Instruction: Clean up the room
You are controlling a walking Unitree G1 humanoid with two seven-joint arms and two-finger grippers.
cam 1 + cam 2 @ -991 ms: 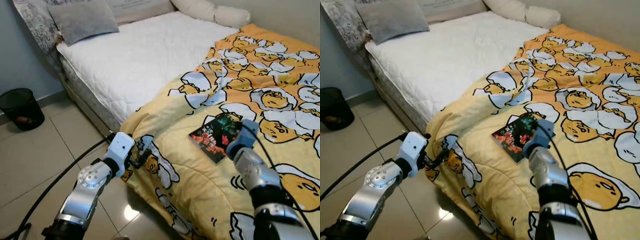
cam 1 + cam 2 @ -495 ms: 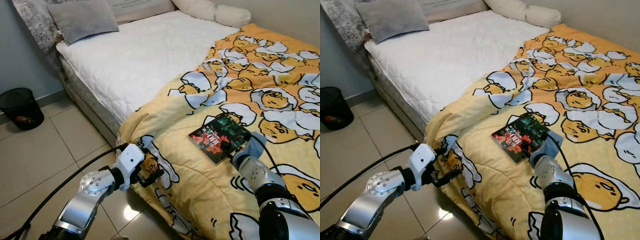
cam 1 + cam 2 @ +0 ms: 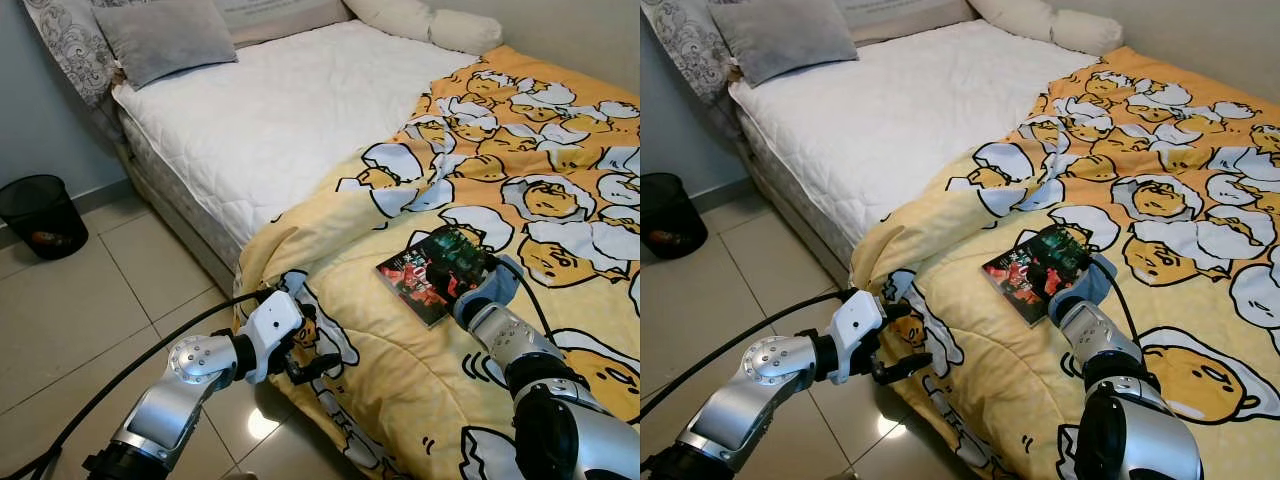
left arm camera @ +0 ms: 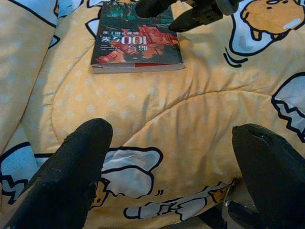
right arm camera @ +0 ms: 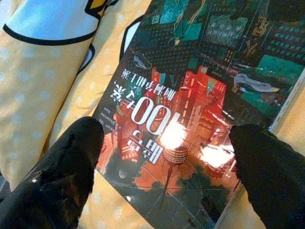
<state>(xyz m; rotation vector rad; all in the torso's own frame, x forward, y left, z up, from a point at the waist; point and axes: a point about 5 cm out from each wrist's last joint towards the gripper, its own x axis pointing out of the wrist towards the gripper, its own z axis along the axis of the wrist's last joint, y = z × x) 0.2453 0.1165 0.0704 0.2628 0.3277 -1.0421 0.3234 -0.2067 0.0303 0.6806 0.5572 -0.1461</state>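
Observation:
A dark book [image 3: 435,272] with a red and green cover lies flat on the yellow cartoon duvet [image 3: 400,360]. My right gripper [image 3: 462,284] hovers at the book's near right corner. In the right wrist view its fingers [image 5: 66,171] stand open, spread over the cover [image 5: 190,109] with nothing held. My left gripper [image 3: 312,348] is open at the duvet's edge where it hangs off the bed. The left wrist view looks between its fingertips [image 4: 71,176] across the duvet to the book [image 4: 136,43].
The bare white mattress [image 3: 290,110] carries a grey pillow [image 3: 165,38] and white pillows [image 3: 430,22] at the head. A black bin [image 3: 40,215] stands on the tiled floor [image 3: 90,310] by the wall. A black cable [image 3: 120,375] trails from my left arm.
My left gripper has swung right to the duvet's hanging edge. My right arm dropped lower and its gripper reached over the book's near corner.

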